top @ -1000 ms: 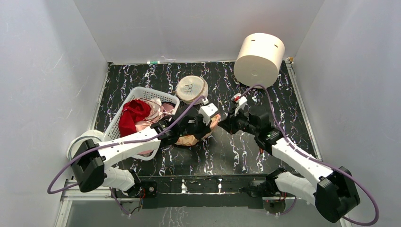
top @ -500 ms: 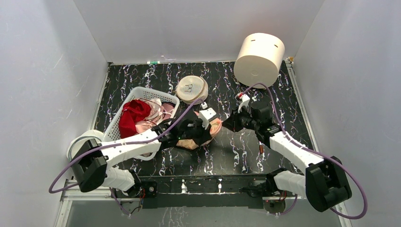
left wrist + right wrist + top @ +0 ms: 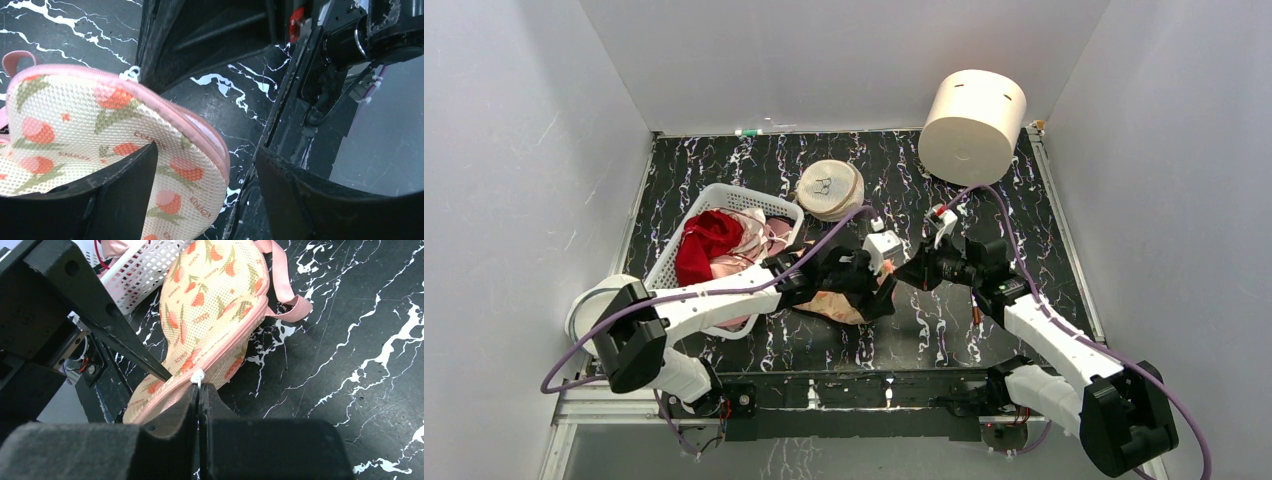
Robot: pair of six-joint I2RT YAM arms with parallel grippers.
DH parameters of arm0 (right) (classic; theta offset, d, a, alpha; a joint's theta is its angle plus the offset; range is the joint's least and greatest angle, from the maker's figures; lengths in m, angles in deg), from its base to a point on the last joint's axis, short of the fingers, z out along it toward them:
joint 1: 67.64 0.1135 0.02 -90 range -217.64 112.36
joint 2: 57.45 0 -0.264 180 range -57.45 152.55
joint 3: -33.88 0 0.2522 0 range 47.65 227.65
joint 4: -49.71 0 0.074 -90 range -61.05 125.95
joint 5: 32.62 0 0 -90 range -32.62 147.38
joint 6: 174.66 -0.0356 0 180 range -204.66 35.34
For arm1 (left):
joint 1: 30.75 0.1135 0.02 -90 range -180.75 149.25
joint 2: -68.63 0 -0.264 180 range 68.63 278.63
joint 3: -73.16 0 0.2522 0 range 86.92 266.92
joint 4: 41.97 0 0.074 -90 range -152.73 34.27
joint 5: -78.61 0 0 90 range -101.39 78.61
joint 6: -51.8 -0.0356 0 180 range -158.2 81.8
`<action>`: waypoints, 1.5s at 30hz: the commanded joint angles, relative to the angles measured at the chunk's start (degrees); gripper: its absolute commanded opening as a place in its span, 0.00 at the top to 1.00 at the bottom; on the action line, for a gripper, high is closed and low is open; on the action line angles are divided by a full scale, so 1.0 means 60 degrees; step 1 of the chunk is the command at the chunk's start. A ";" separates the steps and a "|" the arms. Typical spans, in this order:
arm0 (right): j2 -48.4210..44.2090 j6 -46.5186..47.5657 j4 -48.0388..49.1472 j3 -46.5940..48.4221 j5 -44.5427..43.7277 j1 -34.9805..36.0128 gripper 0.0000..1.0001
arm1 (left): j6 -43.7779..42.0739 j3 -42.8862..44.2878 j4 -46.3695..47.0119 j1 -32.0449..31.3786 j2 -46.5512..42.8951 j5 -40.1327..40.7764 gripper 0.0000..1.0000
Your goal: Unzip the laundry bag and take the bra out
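Laundry bag (image 3: 210, 300): peach-cream mesh, orange-red flower print w/ olive-green stems, tiny red lettering; pink trim, zip + loop. Zip pull (image 3: 198, 376) white. Tabletop (image 3: 694, 170): black marble look, white veins. Basket (image 3: 734, 190) white. Garment (image 3: 704, 245) red, clothes (image 3: 759, 235) pink. Round disc (image 3: 829, 187) cream. Cylinder (image 3: 972, 125) cream-white. Left tool (image 3: 206, 150) + right tool (image 3: 199, 390) black. Left arm (image 3: 714, 305), right arm (image 3: 1049, 335): white, black joints.

light=bright, even; shadows=soft; blur=right end effector (image 3: 199, 392) near lens
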 commanded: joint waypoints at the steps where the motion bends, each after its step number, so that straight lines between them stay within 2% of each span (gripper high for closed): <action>1: -0.0299 -0.0178 0.0277 0.0114 0.0407 -0.0035 1.00 | 0.0058 0.0709 -0.0458 -0.0158 0.0325 0.0737 0.26; 3: -0.0336 -0.0149 0.0229 0.0139 0.0401 -0.0037 1.00 | 0.0115 0.0893 -0.0711 -0.0203 0.0574 0.1497 0.18; 5: -0.0364 -0.0155 0.0168 0.0140 0.0426 -0.0035 1.00 | 0.0133 0.1248 -0.1234 -0.0245 0.0918 0.2273 0.18; 10: -0.0497 -0.0042 -0.0026 0.0042 0.0339 -0.0028 1.00 | -0.0077 0.1641 -0.1712 -0.0275 0.1264 0.3107 0.28; 15: -0.0804 -0.0051 -0.0115 -0.0171 -0.0123 -0.0035 1.00 | -0.0449 0.1707 -0.1659 -0.0285 0.1120 0.3088 0.48; 17: -0.0853 -0.0089 -0.0189 -0.0262 -0.0621 -0.0036 1.00 | -0.0679 0.1661 -0.1538 -0.0303 0.0982 0.2889 0.58; 20: -0.0842 -0.0280 -0.0151 -0.0398 -0.1328 -0.0043 1.00 | -0.1045 0.1480 -0.1246 -0.0320 0.0742 0.2424 0.68; 23: -0.0825 -0.0355 -0.0028 -0.0405 -0.1255 -0.0035 1.00 | -0.1350 0.1316 -0.1144 -0.0354 0.0495 0.1881 0.81; 26: -0.0763 -0.0469 0.0146 -0.0481 -0.1214 -0.0036 1.00 | -0.1386 0.0817 -0.0819 -0.0376 0.0017 0.1506 0.89; 34: -0.0435 -0.0786 0.0789 -0.0839 -0.1286 -0.0035 1.00 | -0.0652 -0.0768 -0.0137 -0.0437 -0.1550 0.1537 0.93; 40: 0.0110 -0.0563 0.1075 -0.0879 -0.2131 -0.0035 1.00 | -0.0065 -0.1271 -0.0516 -0.0439 -0.1646 0.1962 0.94; 45: 0.0412 -0.0291 0.0922 -0.0647 -0.2656 -0.0062 1.00 | 0.1019 -0.1838 -0.0472 -0.0437 -0.1454 0.2980 1.00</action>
